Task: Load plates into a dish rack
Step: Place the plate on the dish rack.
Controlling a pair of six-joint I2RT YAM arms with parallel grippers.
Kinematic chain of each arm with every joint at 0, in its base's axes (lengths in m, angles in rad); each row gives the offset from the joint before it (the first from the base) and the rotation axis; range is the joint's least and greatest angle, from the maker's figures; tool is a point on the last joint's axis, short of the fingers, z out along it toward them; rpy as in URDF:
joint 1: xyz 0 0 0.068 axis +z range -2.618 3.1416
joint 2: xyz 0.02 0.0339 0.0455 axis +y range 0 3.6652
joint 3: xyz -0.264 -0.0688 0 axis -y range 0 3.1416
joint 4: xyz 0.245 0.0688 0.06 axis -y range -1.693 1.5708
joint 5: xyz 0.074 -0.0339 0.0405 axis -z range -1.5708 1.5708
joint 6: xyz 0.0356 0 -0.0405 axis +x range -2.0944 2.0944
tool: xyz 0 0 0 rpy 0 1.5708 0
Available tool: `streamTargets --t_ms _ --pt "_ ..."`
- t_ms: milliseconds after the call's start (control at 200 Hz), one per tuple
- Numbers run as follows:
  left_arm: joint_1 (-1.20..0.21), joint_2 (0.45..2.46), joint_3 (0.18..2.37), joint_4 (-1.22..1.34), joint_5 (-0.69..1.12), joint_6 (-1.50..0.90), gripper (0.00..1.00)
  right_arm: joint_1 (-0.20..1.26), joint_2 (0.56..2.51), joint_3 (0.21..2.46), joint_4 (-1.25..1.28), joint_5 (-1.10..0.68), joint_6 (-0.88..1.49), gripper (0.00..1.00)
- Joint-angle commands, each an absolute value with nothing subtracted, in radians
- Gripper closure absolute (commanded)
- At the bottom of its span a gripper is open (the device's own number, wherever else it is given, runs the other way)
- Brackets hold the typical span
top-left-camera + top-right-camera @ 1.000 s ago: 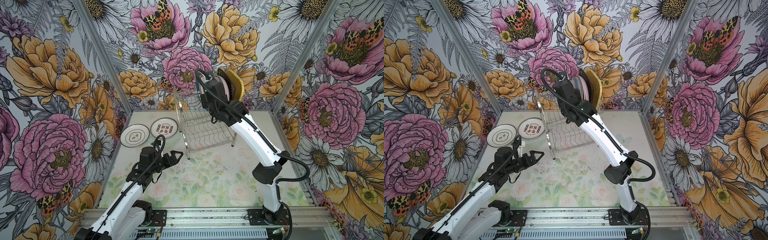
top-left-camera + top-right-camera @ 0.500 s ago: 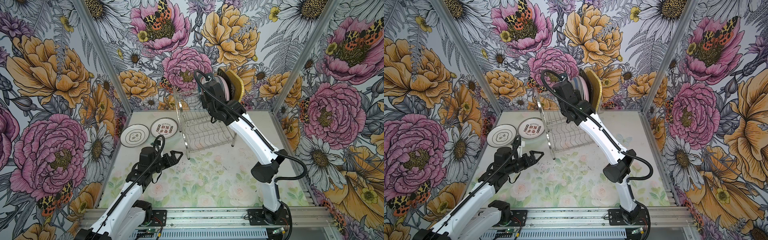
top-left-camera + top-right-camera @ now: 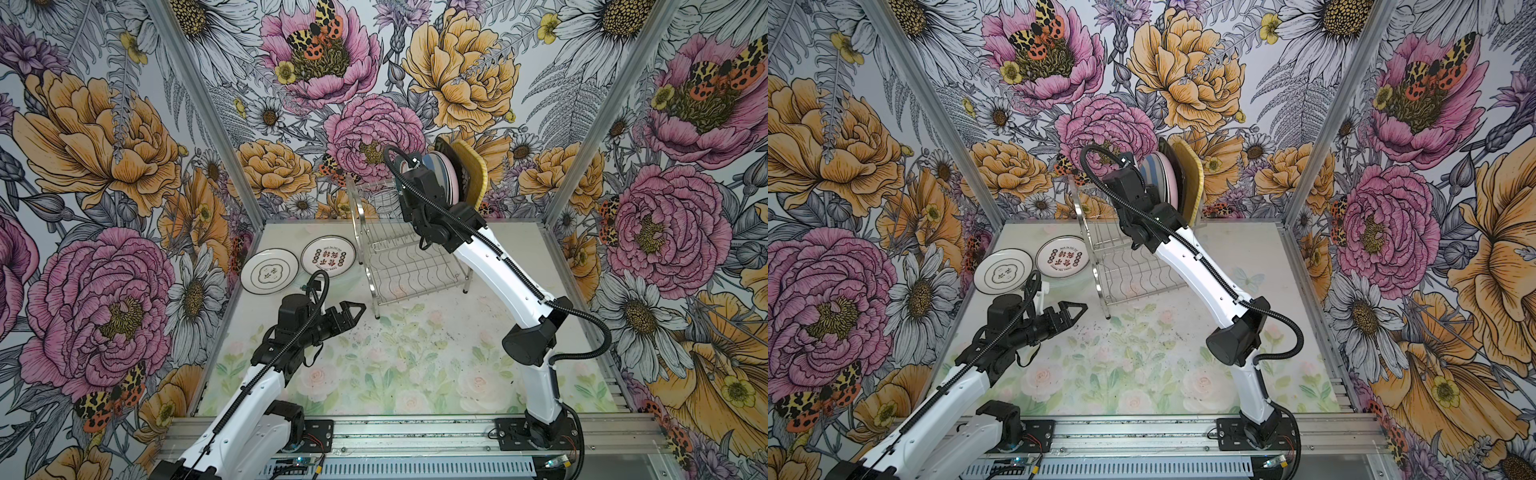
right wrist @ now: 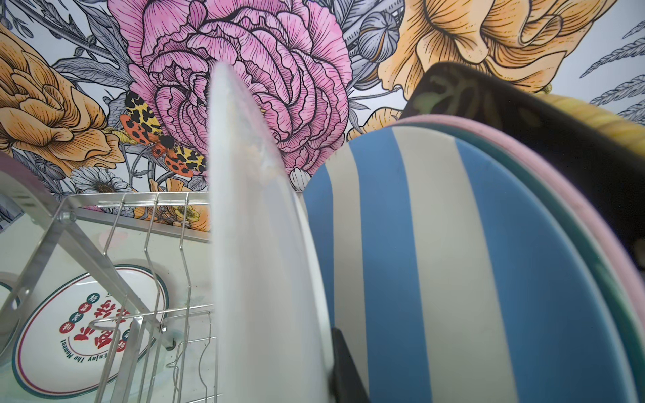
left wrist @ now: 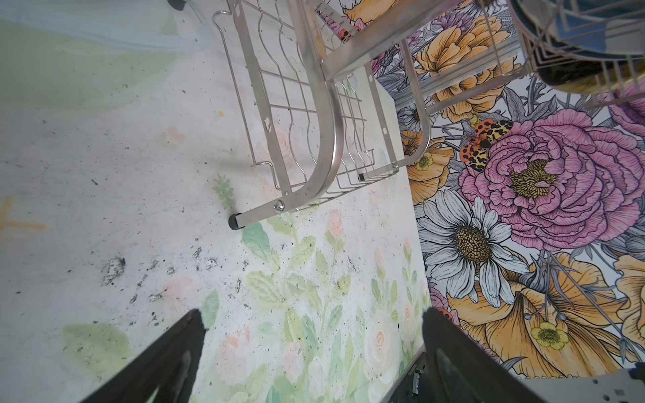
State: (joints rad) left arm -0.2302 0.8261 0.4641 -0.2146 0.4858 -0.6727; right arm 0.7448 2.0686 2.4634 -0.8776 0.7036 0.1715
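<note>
2 white plates [image 3: 269, 271] flat on surface [image 3: 415, 353], far left; 6 upright in dish rack [image 3: 415, 266]. R claw [image 4: 279, 377] clenches white-edged plate [image 4: 251, 244]; L claw [image 5: 312, 314] released.

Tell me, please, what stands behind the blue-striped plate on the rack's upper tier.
Behind the blue-striped plate stand a teal-rimmed plate, a pink plate, a black flowered plate and a yellow plate. Only rims of the teal and pink ones show; their faces are covered.
</note>
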Motion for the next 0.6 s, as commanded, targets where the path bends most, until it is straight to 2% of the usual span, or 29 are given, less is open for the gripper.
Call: streamTargets --t_ms 0,595 --pt "-0.219 0.807 0.463 -0.226 0.472 -0.653 0.02 0.739 2.028 2.454 -0.842 0.71 0.181 0.79" --pt "-0.215 0.798 0.469 -0.238 0.469 -0.655 0.02 0.756 1.956 2.417 -0.842 0.707 0.168 0.57"
